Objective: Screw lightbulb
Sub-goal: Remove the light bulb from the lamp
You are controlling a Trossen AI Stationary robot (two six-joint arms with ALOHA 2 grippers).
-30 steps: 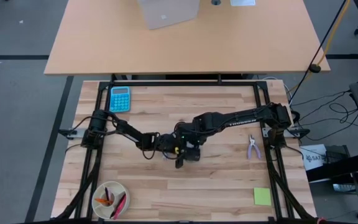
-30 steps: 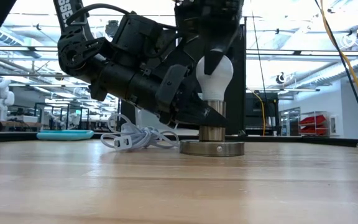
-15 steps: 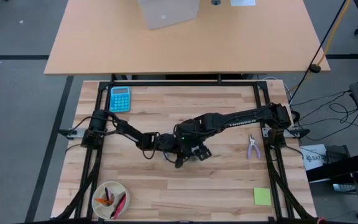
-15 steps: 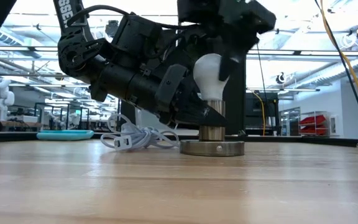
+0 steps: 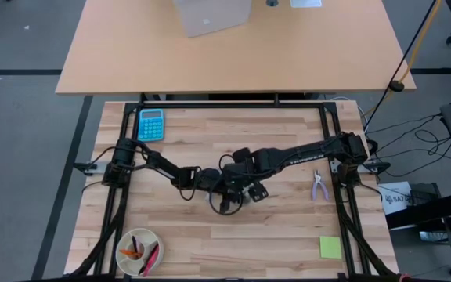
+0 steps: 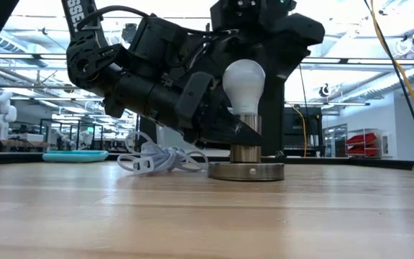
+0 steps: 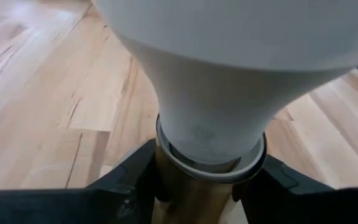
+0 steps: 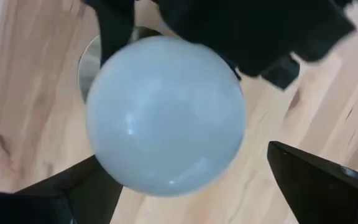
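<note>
The white lightbulb (image 6: pixel 244 85) stands upright with its base in a brass-coloured socket barrel (image 6: pixel 246 147) on a round metal disc (image 6: pixel 246 172), mid-table. My left gripper (image 7: pixel 197 186) reaches in low from the table's left and is shut on that barrel just under the bulb (image 7: pixel 210 93). My right gripper (image 8: pixel 191 180) hangs above the bulb, pointing down and open. Its two fingers stand on either side of the globe (image 8: pixel 166 115) and I see no contact with it. In the high view the arms (image 5: pixel 241 176) cover the bulb. My left gripper pinches the socket barrel (image 7: pixel 174 200) between its two fingers (image 7: pixel 126 183), right below the bulb's collar. The fingers come nearly level, slanting slightly down, from the table's left. The socket stands upright with its disc flat on the table.
A white coiled cable with a plug (image 6: pixel 162 160) lies beside the disc, under my left arm. Farther off are a teal calculator (image 5: pixel 150 124) at the far left, pliers (image 5: pixel 318 185) at the right, a yellow note (image 5: pixel 330 247) near right and a plate of small things (image 5: pixel 138 251) near left.
My right gripper has rolled about the upright bulb without leaving its place above it. The finger that lay across the front of the globe has come off it, and the gripper has let go. The bulb, the socket and my left gripper have kept still.
</note>
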